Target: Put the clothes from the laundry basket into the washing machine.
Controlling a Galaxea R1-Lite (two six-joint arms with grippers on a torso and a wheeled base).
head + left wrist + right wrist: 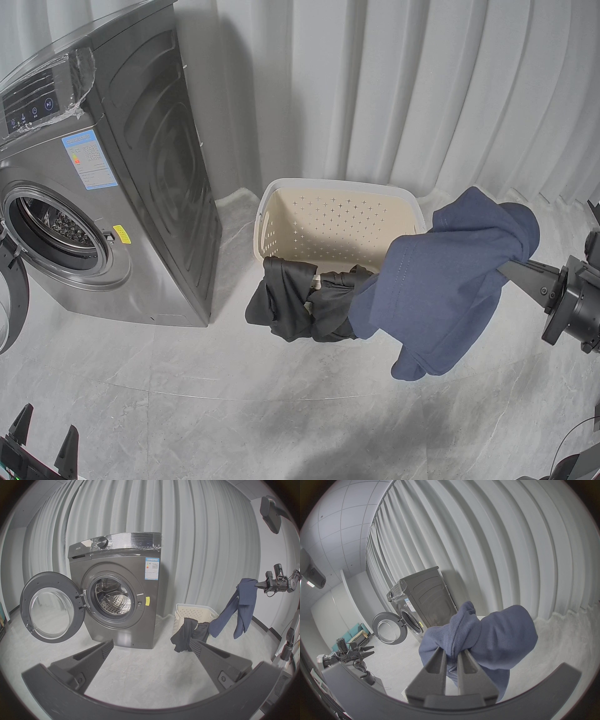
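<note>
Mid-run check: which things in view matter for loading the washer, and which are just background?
For the job:
blue garment, clamped in the right tool
black garment, draped over the laundry basket rim
washing machine, its door open
left tool, open and empty

Just lying about:
curtain
teal sofa, far off

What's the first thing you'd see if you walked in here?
A big blue shirt dangling in the air, pinched in the right tool, just beside the basket. Next, the grey washer on the left with its round door swung wide open, and black clothes drooping over the basket's front rim.
</note>
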